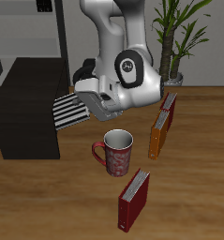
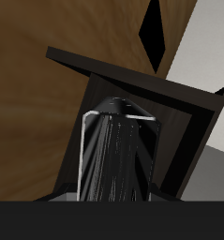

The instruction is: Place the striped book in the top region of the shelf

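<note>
The striped book (image 1: 70,110), black and white, is held flat in my gripper (image 1: 85,103), which is shut on one end of it. The book's free end is at the side of the near-black shelf (image 1: 27,105), below its top surface. The shelf is a large, low box at the side of the table. In the wrist view the striped book (image 2: 114,155) hangs below the camera, with a dark corner of the shelf (image 2: 184,108) behind it. My fingertips are hidden by the book.
A red patterned mug (image 1: 115,152) stands just in front of the gripper. A red book (image 1: 134,199) stands near the table's front edge. An orange book (image 1: 156,136) and a red book (image 1: 168,111) stand beside the arm. A potted plant (image 1: 171,37) and a grey-framed rack (image 1: 43,28) are at the back.
</note>
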